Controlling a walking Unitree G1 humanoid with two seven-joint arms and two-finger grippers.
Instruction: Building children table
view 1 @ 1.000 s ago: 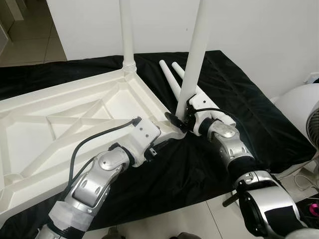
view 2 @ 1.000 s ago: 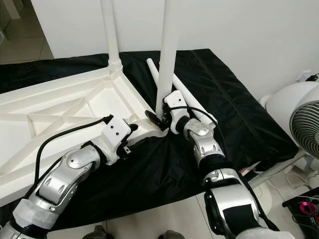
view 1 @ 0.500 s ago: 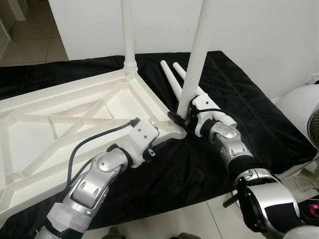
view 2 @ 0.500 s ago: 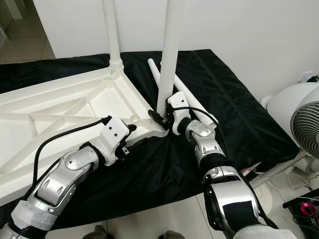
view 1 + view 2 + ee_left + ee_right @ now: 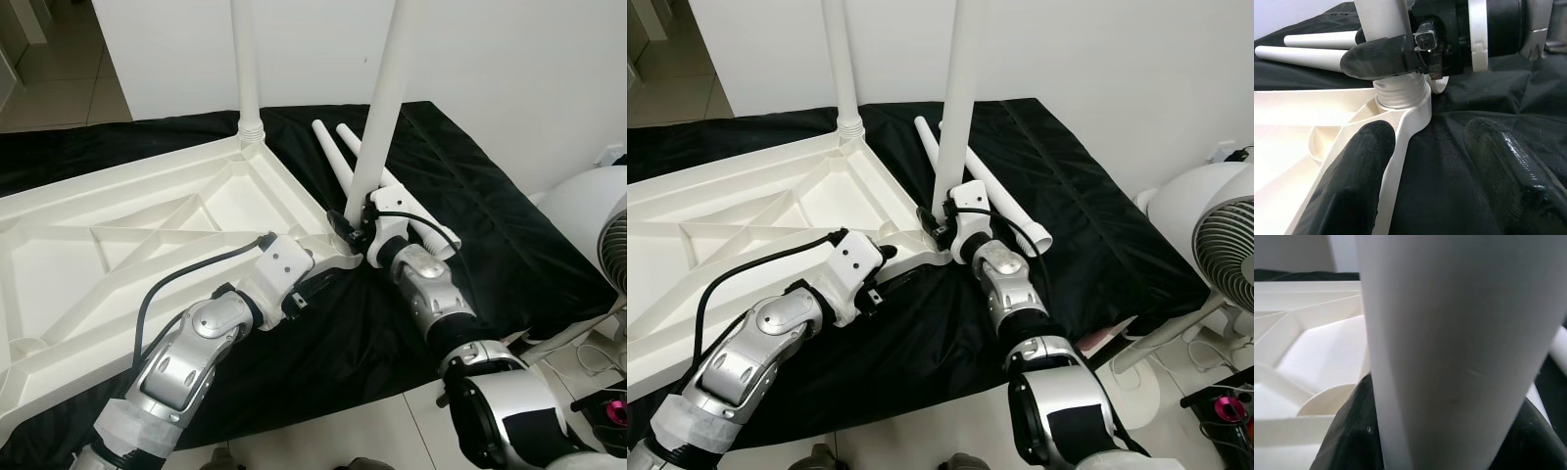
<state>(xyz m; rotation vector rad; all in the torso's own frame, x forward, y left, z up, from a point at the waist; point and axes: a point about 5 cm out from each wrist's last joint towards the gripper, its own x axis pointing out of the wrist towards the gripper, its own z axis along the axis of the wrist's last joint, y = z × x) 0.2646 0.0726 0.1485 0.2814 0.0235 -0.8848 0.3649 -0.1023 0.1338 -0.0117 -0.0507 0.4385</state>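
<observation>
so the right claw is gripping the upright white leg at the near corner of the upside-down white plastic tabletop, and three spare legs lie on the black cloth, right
Not quite: two spare white legs lie on the black cloth, not three, as the left eye view shows. The rest holds: the right claw grips the upright white leg at the upside-down white plastic tabletop's near corner.

Black cloth-covered surface (image 5: 470, 225) carrying the white table parts

A white plastic tabletop (image 5: 147, 245) lies upside down on the black cloth, ribbed underside up, covering its nine o'clock side. Two loose white tapered legs (image 5: 338, 162) lie side by side on the cloth toward one o'clock, just beside the tabletop's corner.
</observation>
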